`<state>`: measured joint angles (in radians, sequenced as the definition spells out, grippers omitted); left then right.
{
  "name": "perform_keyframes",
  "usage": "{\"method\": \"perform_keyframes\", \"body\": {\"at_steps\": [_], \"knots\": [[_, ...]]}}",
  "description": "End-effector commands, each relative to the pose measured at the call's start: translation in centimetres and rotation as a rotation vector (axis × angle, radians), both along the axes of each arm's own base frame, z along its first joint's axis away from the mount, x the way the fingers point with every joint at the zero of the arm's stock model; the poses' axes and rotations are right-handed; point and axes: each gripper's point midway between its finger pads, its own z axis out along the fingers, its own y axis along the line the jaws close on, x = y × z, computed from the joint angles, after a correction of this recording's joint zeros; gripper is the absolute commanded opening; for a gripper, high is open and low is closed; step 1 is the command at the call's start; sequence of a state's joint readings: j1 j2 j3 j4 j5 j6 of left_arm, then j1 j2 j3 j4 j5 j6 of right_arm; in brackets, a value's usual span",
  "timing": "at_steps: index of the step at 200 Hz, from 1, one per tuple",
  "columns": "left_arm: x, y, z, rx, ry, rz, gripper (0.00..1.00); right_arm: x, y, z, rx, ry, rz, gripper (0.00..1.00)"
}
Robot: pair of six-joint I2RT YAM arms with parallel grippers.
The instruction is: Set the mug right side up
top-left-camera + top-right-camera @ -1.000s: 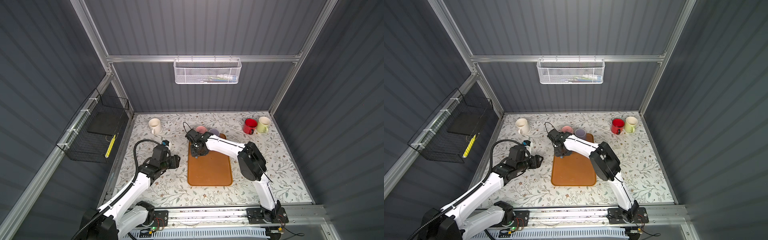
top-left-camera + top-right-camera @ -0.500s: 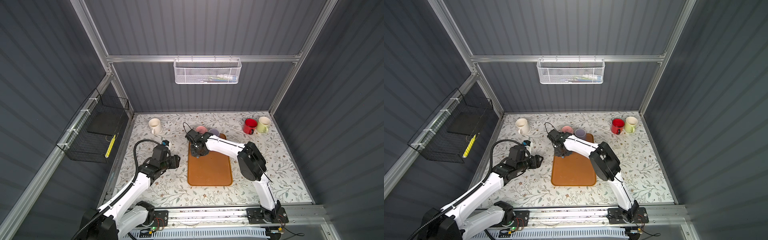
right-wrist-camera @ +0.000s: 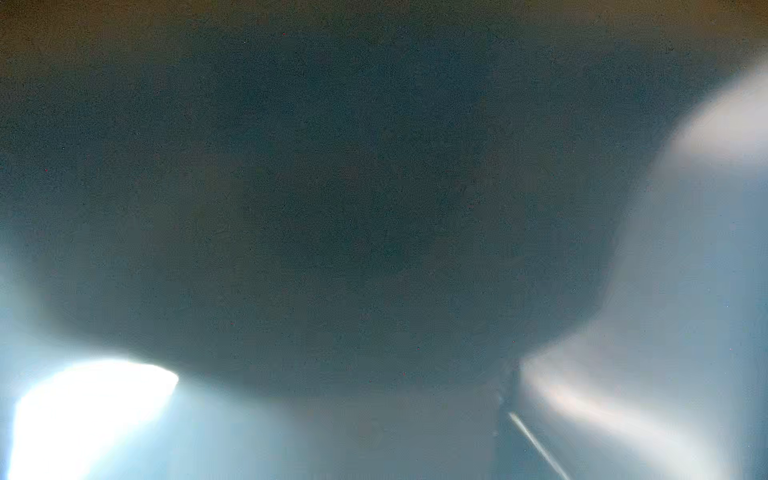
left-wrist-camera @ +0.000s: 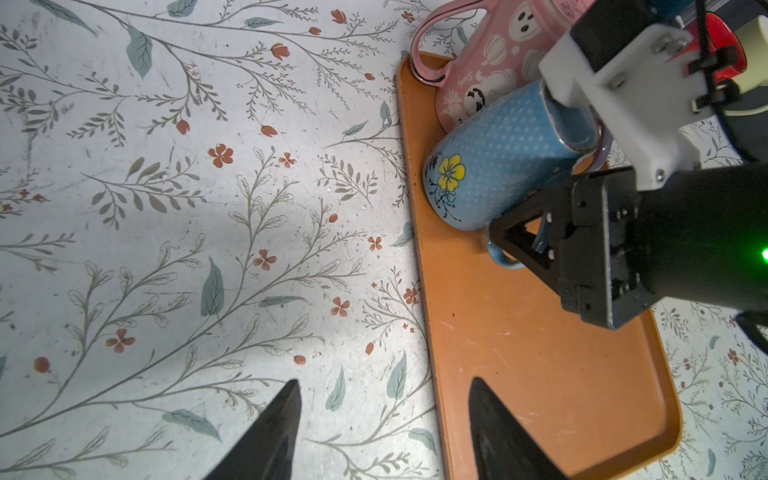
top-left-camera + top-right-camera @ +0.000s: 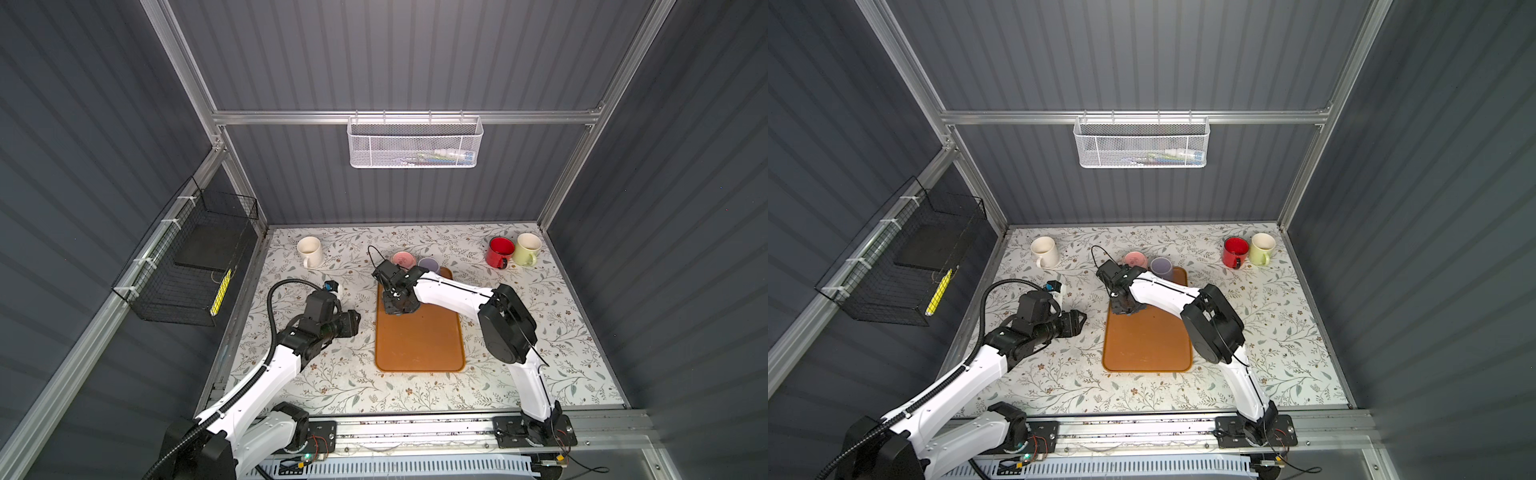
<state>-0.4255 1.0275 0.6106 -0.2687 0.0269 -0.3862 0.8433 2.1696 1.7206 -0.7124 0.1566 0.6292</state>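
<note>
A light blue dotted mug (image 4: 494,166) with a yellow flower lies tilted on its side at the far end of the orange tray (image 4: 540,374). Its base points toward the tray's left rim. My right gripper (image 4: 517,243) reaches down at the mug's handle (image 4: 500,257), with a black finger (image 4: 519,224) against it, shut on it. In both top views the right gripper (image 5: 397,303) (image 5: 1125,305) covers the mug. The right wrist view is a blue blur. My left gripper (image 4: 384,384) (image 5: 355,322) hovers open and empty over the table, left of the tray.
A pink ghost-print mug (image 4: 478,62) touches the blue mug, with a purple cup (image 5: 429,264) beside it. A white mug (image 5: 309,251) stands back left. Red (image 5: 498,251) and pale yellow (image 5: 527,248) mugs stand back right. A wire basket (image 5: 199,266) hangs on the left wall.
Neither arm nor the mug has visibly moved. The right gripper's jaws have drawn in at the mug's handle.
</note>
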Motion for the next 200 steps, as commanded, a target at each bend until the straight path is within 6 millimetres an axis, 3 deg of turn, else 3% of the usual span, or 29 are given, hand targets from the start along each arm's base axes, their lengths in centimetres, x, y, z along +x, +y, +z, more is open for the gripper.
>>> {"method": "perform_keyframes", "body": {"at_steps": [1,62,200], "knots": [[0.2,-0.1,1.2,-0.006,-0.026,-0.01,0.64,-1.6,-1.2,-1.1,-0.012,0.078,0.024,0.0],[0.3,-0.2,1.3,-0.015,-0.027,-0.008,0.64,-2.1,-1.5,0.0,0.055,0.071,0.066,0.0],[0.6,-1.2,1.9,-0.079,-0.019,-0.015,0.64,-1.6,-3.8,5.8,0.21,-0.105,0.087,0.0]]}}
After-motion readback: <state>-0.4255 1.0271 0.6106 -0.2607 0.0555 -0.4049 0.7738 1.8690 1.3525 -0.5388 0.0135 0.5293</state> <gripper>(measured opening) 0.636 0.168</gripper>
